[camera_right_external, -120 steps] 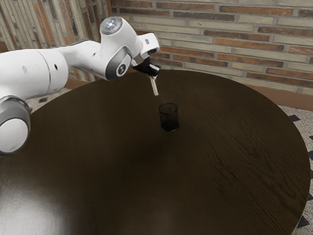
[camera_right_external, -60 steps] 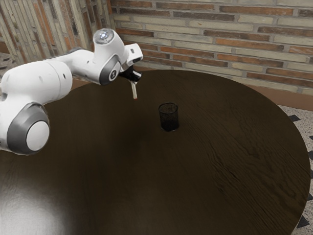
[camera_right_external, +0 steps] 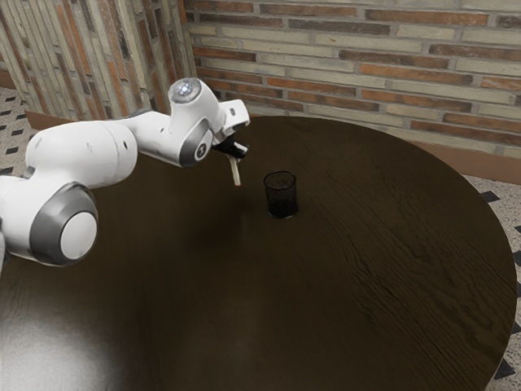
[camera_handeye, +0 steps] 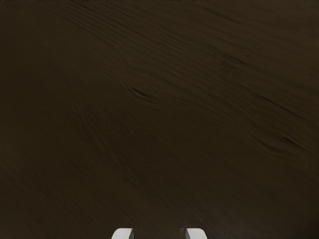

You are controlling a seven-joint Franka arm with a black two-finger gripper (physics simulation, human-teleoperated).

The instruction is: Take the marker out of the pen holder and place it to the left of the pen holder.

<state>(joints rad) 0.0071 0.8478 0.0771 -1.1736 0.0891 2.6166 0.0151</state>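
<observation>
1. Marker (camera_right_external: 237,173) is hanging above the table (camera_right_external: 366,269), toward its far edge; a high release is risking bouncing or rolling.
2. Claw (camera_right_external: 236,155) is pinching the upper end; slack is inviting tilt.
3. Pen holder (camera_right_external: 282,197) is standing near; swinging low is threatening tipping.

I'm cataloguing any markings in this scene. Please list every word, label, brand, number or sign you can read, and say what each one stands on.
No text can be read.
Arm's grey round joint cover: a small pale mark, too small to make out.
Marker, at the hand: too small to tell whether it bears print.
Pen holder: no lettering to be seen.
</observation>
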